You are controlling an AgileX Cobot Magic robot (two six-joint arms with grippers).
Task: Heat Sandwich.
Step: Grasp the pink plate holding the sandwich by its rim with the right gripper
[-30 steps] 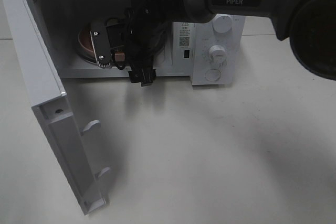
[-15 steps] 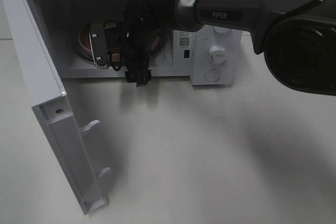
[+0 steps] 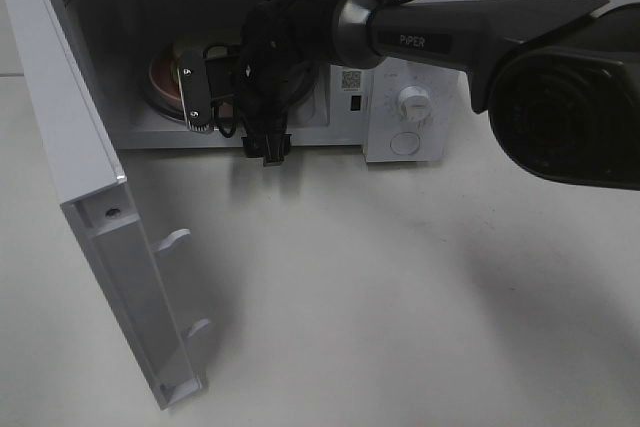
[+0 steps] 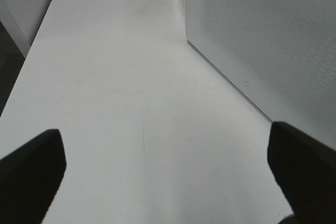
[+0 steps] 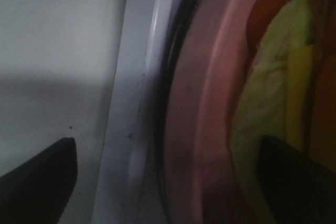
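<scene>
1. The white table (image 3: 400, 297) carries the microwave (image 3: 410, 97), whose door (image 3: 90, 197) stands swung wide.
2. The right arm (image 3: 430, 37) reaches into the cavity.
3. A round pink plate (image 5: 202, 103) lies on the cavity floor.
4. The sandwich (image 5: 268, 93) lies on that plate. Its yellow-green layer runs lengthwise along the near rim, crosswise to the line between the fingertips. Its heading in the room cannot be told.
5. The right gripper (image 5: 165, 179) is spread wide, gripping nothing, with one finger beyond the rim and the other over the sandwich.
6. The left gripper (image 4: 168, 177) is spread wide over bare table beside the microwave's perforated wall.
</scene>
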